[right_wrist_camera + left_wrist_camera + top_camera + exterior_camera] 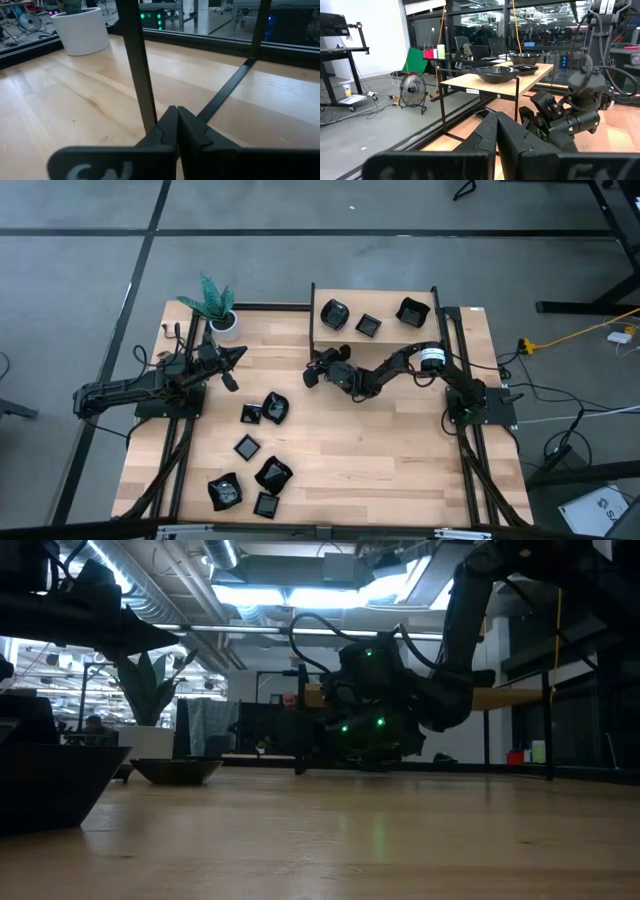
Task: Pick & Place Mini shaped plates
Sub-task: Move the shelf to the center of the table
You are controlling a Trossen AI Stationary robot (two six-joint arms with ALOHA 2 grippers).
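Six mini shaped plates point(274, 408) lie near the table's point(380, 450) front-left corner; glossy, stiff, likely breakable, best pinched at a rim. Left gripper point(238, 354) and right gripper point(309, 375) are closed, empty.

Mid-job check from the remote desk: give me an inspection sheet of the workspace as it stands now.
Surface: wooden table, with a raised wooden shelf at its far edge.
Job's things: three mini shaped plates on the shelf; six more on the table near the front left.
Clutter: white pot with a green plant at the far left corner.
Grippers: left gripper shut, empty, beside the pot; right gripper shut, empty, in front of the shelf's left leg.
Cables: yellow cable and dark leads on the floor to the right.
Surroundings: grey floor; fan and desks beyond the table.
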